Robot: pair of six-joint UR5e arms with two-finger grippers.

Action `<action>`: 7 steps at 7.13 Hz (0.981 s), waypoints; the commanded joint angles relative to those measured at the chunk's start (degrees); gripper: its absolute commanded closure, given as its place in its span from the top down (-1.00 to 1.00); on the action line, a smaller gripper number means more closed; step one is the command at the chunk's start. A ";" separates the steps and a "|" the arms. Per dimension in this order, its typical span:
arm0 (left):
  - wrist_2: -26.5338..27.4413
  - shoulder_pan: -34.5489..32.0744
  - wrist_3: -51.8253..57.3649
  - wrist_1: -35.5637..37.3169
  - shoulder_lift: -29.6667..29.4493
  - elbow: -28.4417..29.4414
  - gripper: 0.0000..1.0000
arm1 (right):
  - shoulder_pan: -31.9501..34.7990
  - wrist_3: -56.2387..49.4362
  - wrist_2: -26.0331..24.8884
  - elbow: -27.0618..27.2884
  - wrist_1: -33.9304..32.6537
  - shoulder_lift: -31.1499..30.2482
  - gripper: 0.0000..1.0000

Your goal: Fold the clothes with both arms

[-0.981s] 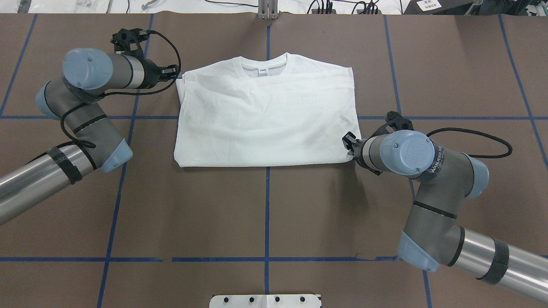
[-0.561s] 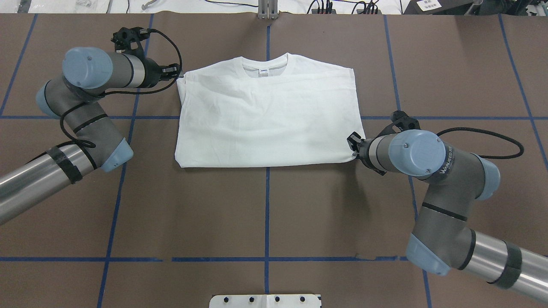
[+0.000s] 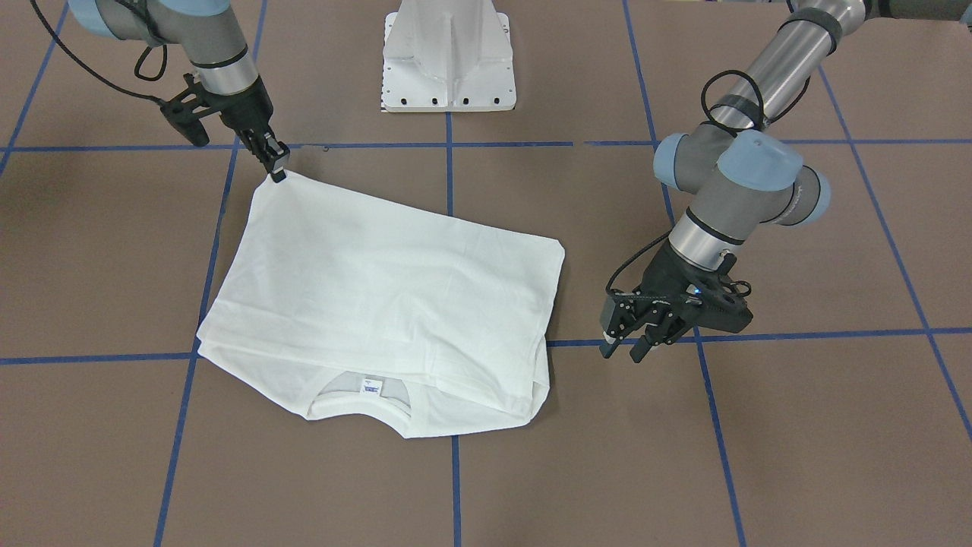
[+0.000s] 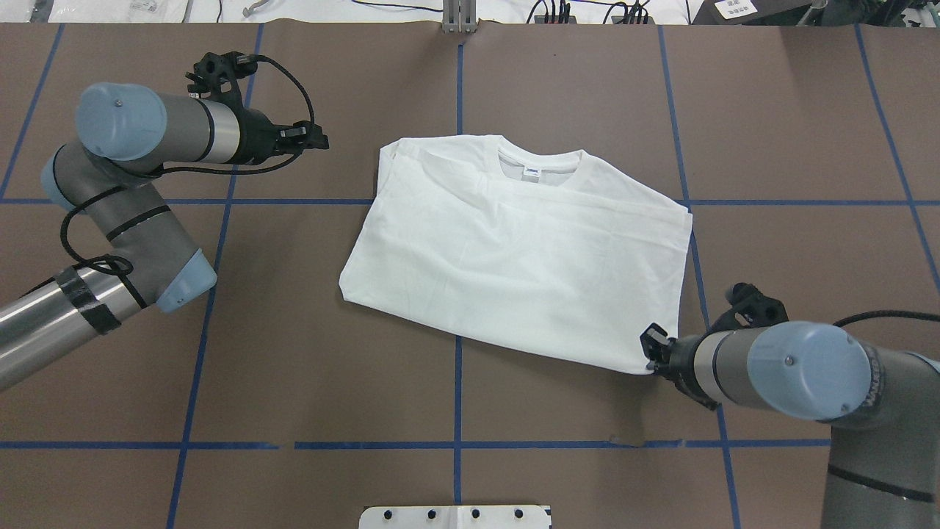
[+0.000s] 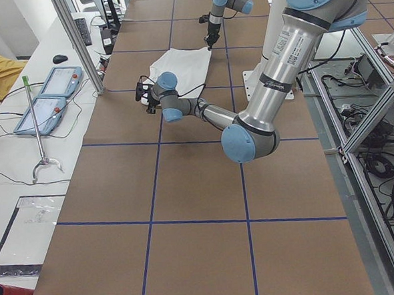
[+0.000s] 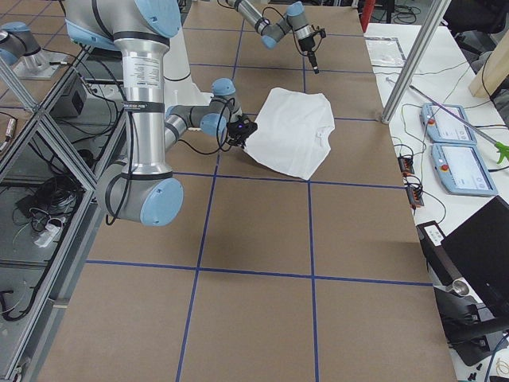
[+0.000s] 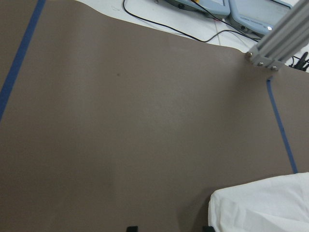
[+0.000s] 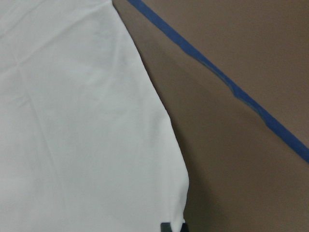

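Observation:
The clothes are one white T-shirt [image 4: 514,257], folded and lying flat and askew on the brown table, with the collar [image 4: 540,163] at the far side. My right gripper [image 4: 650,353] is shut on its near right corner, which also shows in the front view at the right gripper [image 3: 277,169]. In the right wrist view the white cloth [image 8: 72,121] fills the left half. My left gripper [image 4: 322,141] is open and holds nothing, a short way left of the shirt's far-left corner. The front view shows the left gripper [image 3: 623,351] beside the T-shirt [image 3: 380,289]. The left wrist view catches only a shirt corner [image 7: 263,208].
The white pedestal base [image 3: 448,57] stands at the robot's side of the table. Blue tape lines [image 4: 457,411] grid the brown surface. An aluminium post [image 4: 459,18] and cables sit at the far edge. Two tablets [image 5: 47,96] lie on a side bench.
The right gripper has pulled the shirt's corner toward the near right, so the shirt slid right and turned. The left gripper, earlier at the far-left corner, now stands apart from it.

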 commanded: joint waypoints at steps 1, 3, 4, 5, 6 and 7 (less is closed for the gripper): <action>-4.39 1.37 -9.28 0.70 1.54 -7.29 0.37 | -8.10 1.81 1.68 5.02 -5.97 -0.71 -1.00; -4.84 7.00 -14.68 5.51 3.47 -11.89 0.37 | -13.99 1.81 3.88 7.81 -6.15 -2.28 -1.00; -5.19 9.80 -20.70 7.11 3.48 -12.16 0.37 | -17.32 1.99 5.72 10.10 -6.15 -5.69 -1.00; -5.19 12.87 -25.72 7.38 3.82 -11.99 0.37 | -19.36 1.99 5.74 10.47 -6.06 -5.89 -1.00; -8.67 13.60 -30.82 8.26 3.91 -12.16 0.26 | -20.77 1.99 5.74 10.82 -6.15 -6.16 -1.00; -13.14 13.69 -35.65 9.05 3.92 -13.21 0.25 | -21.22 2.16 5.30 11.52 -6.15 -5.90 0.98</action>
